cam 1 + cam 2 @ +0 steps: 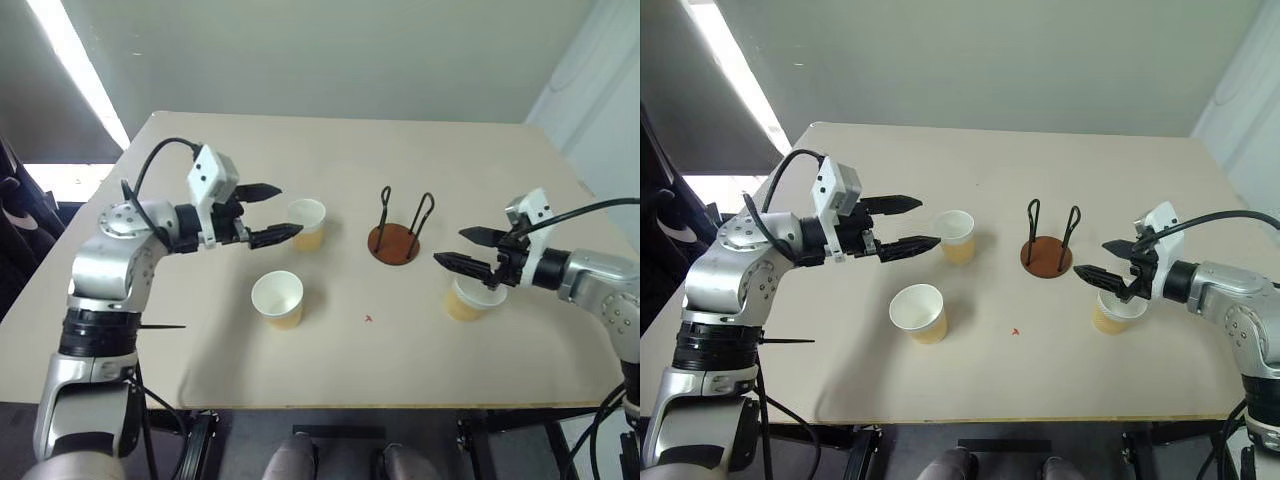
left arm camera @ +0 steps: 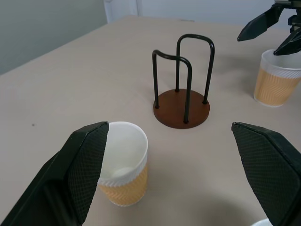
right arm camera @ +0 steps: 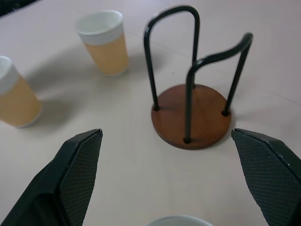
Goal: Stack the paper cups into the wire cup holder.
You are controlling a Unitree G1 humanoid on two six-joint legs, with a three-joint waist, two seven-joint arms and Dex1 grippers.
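You have a pale worktop (image 1: pixel 330 180) with three cups standing upright and apart, and the holder (image 1: pixel 394 243) near its middle, empty: nothing is stacked yet. The holder is a round brown base with two black wire loops rising from it. One cup (image 1: pixel 307 224) stands just left of the holder, toward the far edge. A second cup (image 1: pixel 278 299) sits nearer the front edge, left of centre. The third cup (image 1: pixel 472 297) is to the right of the holder, toward the right edge. Your left gripper (image 1: pixel 272 212) hangs above the worktop with its fingers spread wide, holding nothing, its tips well above the far-left cup and short of it. Your right gripper (image 1: pixel 468 249) is also spread wide and empty, hovering right over the rim of the right cup. The risks from here look like this. These cups are light and thin, so a finger that lands on a rim instead of straddling the wall could tip or crush one. The left gripper's lower finger could nudge the far cup aside on approach. The wire loops leave an opening only a little wider than a cup, so a cup lowered off-centre could catch on a loop, and the holder may slide. Both arms converge on the holder, so they could collide if you move them together.
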